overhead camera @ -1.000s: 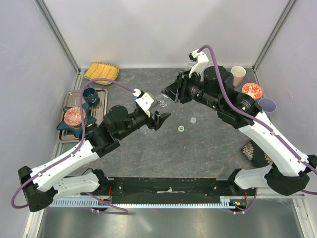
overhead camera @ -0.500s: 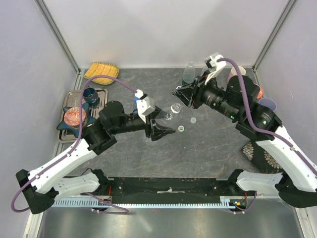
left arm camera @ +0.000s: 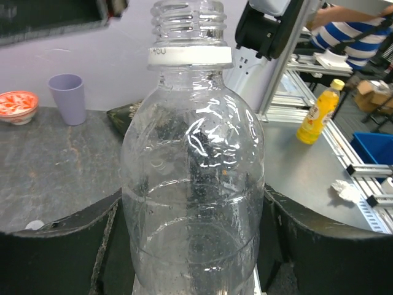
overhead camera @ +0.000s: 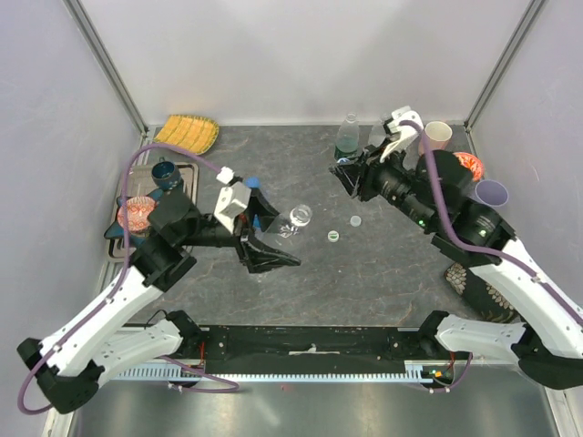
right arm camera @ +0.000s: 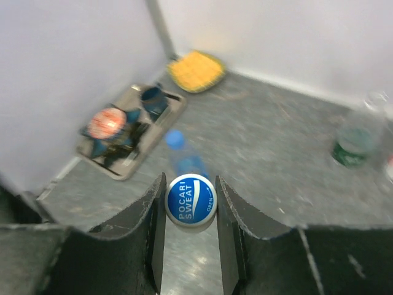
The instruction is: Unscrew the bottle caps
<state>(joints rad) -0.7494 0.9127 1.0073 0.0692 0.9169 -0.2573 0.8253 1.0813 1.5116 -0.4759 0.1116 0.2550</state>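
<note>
Left pincer point(left arm camera: 191, 258) grips the uncapped clear bottle point(left arm camera: 191, 160) around its body; right pincer point(right arm camera: 190, 187), nearly closed, pinches the white-and-blue cap point(right arm camera: 190, 201).

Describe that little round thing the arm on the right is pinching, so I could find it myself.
Follow the right arm up the dark table to its pincer, which is shut on a small cap. Unlike the pale cap and the greenish cap lying loose on the table, it is held in the air and its blue face reads POCARI SWEAT in white letters.
</note>
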